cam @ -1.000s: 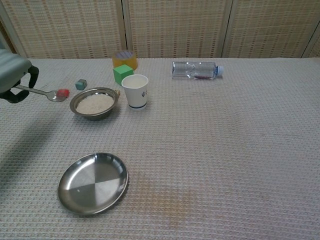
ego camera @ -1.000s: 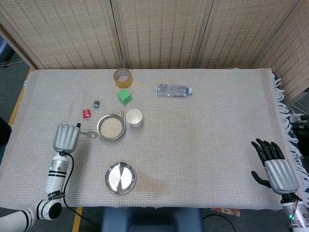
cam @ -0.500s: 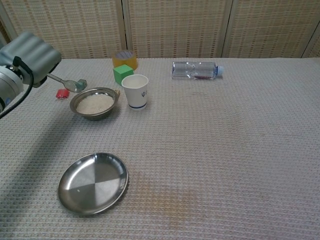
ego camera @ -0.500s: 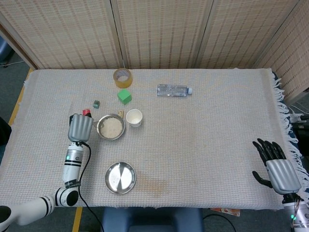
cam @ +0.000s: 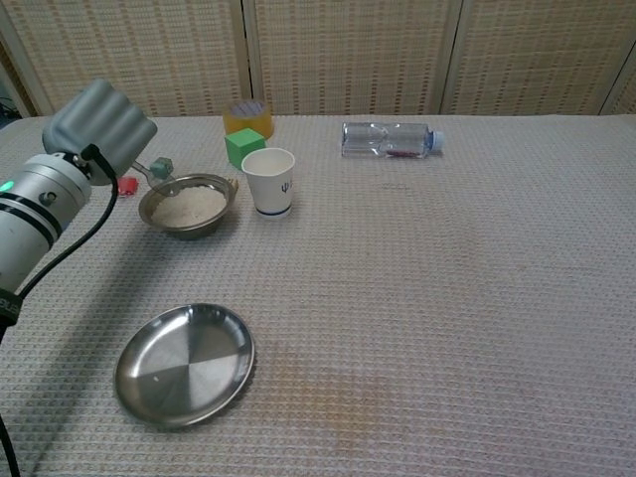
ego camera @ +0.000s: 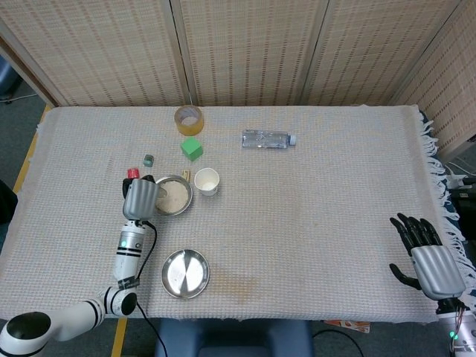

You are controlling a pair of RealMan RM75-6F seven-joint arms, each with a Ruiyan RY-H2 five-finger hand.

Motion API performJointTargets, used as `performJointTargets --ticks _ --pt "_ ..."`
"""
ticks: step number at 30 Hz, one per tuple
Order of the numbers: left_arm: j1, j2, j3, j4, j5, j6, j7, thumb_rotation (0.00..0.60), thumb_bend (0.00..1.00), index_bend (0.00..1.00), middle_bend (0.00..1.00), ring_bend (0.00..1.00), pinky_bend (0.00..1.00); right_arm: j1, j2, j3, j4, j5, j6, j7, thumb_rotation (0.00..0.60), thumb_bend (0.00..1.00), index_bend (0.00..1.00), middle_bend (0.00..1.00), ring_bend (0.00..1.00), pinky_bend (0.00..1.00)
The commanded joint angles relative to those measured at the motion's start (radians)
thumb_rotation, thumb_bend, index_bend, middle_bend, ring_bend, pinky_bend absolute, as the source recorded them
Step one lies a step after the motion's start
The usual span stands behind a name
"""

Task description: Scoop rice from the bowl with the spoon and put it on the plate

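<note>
I have the left hand (cam: 99, 129) closed around the handle of the spoon (cam: 149, 171), and the spoon's end sits at the rim of the rice bowl (cam: 187, 206) on its nine o'clock side. In the head view my hand (ego camera: 140, 197) covers the spoon almost entirely, so I cannot tell from there whether the tip is in the rice yet; the chest view suggests it is at the edge and not yet buried. The rice in the bowl looks like an undisturbed mound.

The steel plate (cam: 185, 365) lies at the bowl's six o'clock, well apart from it, and I see no rice on it. So I judge the task to be at its start: spoon in hand and brought to the bowl, but the scoop, the carry and the tipping-out all remain.

My right hand (ego camera: 428, 256) rests far off at the table's four o'clock corner, fingers spread, holding nothing.

Around the bowl stand a paper cup (cam: 269, 181) just beside it at three o'clock, a green cube (cam: 243, 145) and a roll of tape (cam: 246, 115) toward twelve, and a small red object (cam: 126, 185) and a small grey-green block (cam: 162, 166) near my left hand. A clear plastic bottle (cam: 390, 139) lies on its side farther toward two o'clock.
</note>
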Motion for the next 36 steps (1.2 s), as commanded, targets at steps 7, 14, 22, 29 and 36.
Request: performJointTargets --ticks 7,14,22,29,36 --pt "-0.007 -0.093 0.041 0.181 0.056 0.017 0.008 0.6 0.41 0.57 1.0 1.0 1.0 -0.001 0.008 -0.005 -0.005 -0.009 0.0 0.011 0.6 0.2 0.0 0.0 0.0 0.0" --pt "-0.004 -0.142 0.047 0.273 0.071 -0.004 -0.016 0.6 0.41 0.57 1.0 1.0 1.0 -0.005 0.011 -0.013 -0.01 -0.029 0.009 0.009 0.6 0.2 0.0 0.0 0.0 0.0" --pt "-0.003 -0.174 0.059 0.327 0.107 -0.003 -0.042 0.6 0.41 0.57 1.0 1.0 1.0 -0.006 0.013 -0.016 -0.016 -0.034 0.008 0.007 0.6 0.2 0.0 0.0 0.0 0.0" --pt "0.001 -0.177 0.042 0.322 0.108 -0.016 -0.065 0.6 0.41 0.57 1.0 1.0 1.0 -0.01 0.013 -0.021 -0.019 -0.047 0.016 0.001 0.6 0.2 0.0 0.0 0.0 0.0" --pt "0.01 -0.174 0.037 0.316 0.11 -0.029 -0.07 0.6 0.41 0.57 1.0 1.0 1.0 -0.011 0.013 -0.023 -0.021 -0.053 0.019 -0.002 0.6 0.2 0.0 0.0 0.0 0.0"
